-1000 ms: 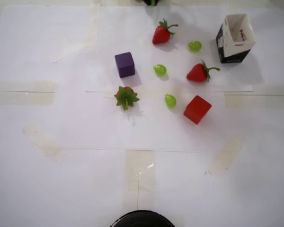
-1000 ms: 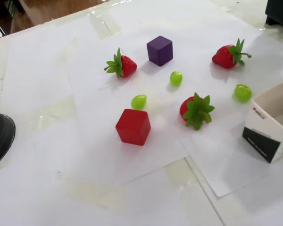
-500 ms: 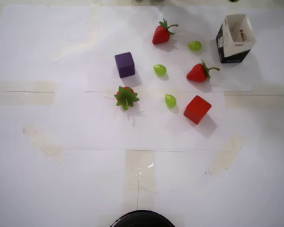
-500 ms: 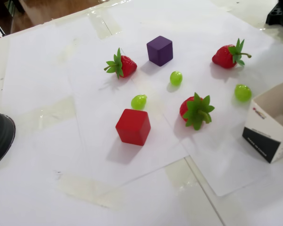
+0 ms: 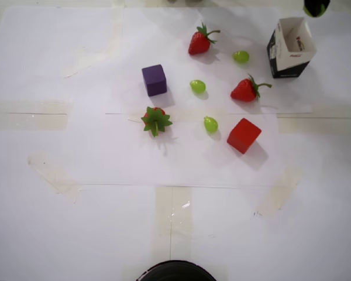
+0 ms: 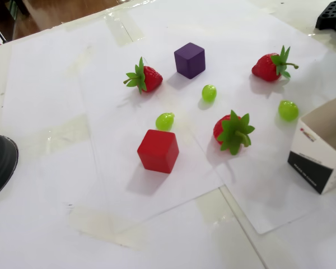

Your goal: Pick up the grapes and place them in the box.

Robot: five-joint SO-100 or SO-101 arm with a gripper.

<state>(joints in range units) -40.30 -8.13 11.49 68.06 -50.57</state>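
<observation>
Three light-green grapes lie on the white paper: one [image 5: 241,57] left of the box, one [image 5: 198,86] right of the purple cube, one [image 5: 210,124] left of the red cube. In the fixed view they show near the box [image 6: 288,110], in the middle [image 6: 209,93] and above the red cube [image 6: 164,120]. A fourth grape is not visible. The box [image 5: 289,48] stands upright and open at the top right; it sits at the right edge of the fixed view [image 6: 323,154]. I see no grape in its visible interior. No gripper shows in either view.
Three red strawberries [image 5: 200,42] [image 5: 245,89] [image 5: 156,120], a purple cube [image 5: 154,79] and a red cube [image 5: 244,135] lie among the grapes. A black round object [image 5: 175,272] sits at the bottom edge. A dark greenish object [image 5: 316,7] shows at the top edge.
</observation>
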